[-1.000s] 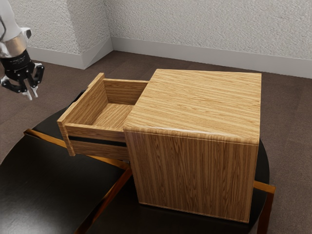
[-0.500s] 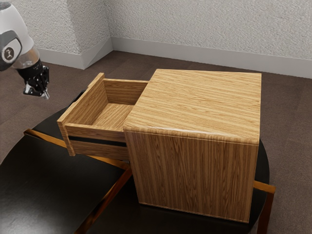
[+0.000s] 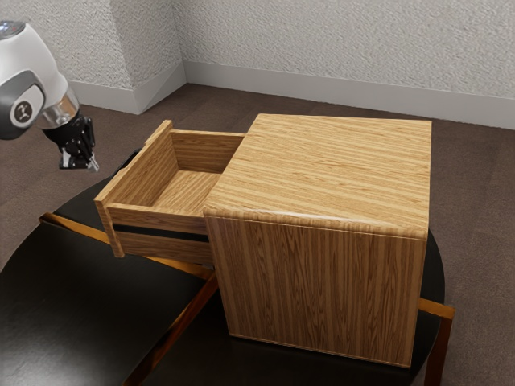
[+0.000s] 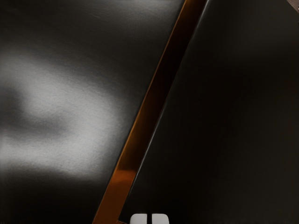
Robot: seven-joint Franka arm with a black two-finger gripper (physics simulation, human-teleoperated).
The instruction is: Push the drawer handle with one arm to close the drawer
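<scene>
Fingertips (image 4: pixel 160 219) pressed together, just a thin slit between, nothing pinched, and easing forward now! Gripper (image 3: pixel 93 166) a touch lower than a moment ago and further toward the exterior view's right, with the arm (image 3: pixel 40 60) reaching in behind. Closing in on the drawer's front side, so still lining up, by the look of it; no contact, no push begun.

Underneath, from the wrist view: glossy black table (image 4: pixel 224 140), crossed close up by an orange-brown strip (image 4: pixel 142 126). Over to the exterior view for the gap ahead: still apart from the drawer front (image 3: pixel 149 173), with the handle presumably on the outer face, turned away and impossible to make out. Behind that front, drawer (image 3: pixel 161 215) wide open, sticking out of the cabinet (image 3: pixel 322 173) toward the exterior view's left, not shifted at all across these pictures. Whole job left to do, then. Next, probably: down to handle height, then a straight shove toward the cabinet; too high, and likely to skid over the rim. Farther back, brown floor (image 3: pixel 475 185); last of all, rough pale wall (image 3: pixel 322 48).
</scene>
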